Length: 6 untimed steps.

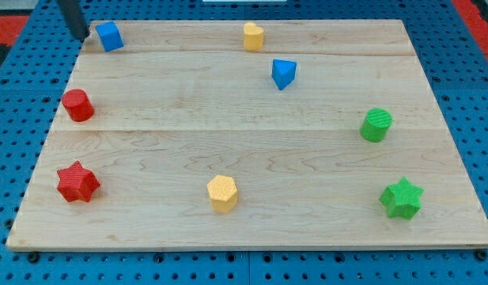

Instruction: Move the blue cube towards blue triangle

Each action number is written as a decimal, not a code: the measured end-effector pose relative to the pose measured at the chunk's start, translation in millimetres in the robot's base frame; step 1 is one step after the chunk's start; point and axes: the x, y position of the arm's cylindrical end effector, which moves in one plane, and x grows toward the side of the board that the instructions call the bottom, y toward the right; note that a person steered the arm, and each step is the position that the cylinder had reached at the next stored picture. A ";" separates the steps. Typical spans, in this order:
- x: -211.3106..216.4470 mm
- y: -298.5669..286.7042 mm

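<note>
My tip [82, 36] sits just left of the blue cube [109, 36] at the worktop's [228, 134] top-left corner, gripping nothing. The cube, turned slightly askew, has no long axis; the blue triangle [283, 74] lies well right.

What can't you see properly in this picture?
- Rod above my tip: cut off by the view's top edge.
- Yellow block at the top: shape unclear, too small.
</note>
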 end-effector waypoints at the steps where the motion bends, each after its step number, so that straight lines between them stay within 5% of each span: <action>1: 23.6 43.3; 3: 112.2 177.7; 4: 91.0 120.4; 5: 60.9 125.3; 6: 71.1 205.9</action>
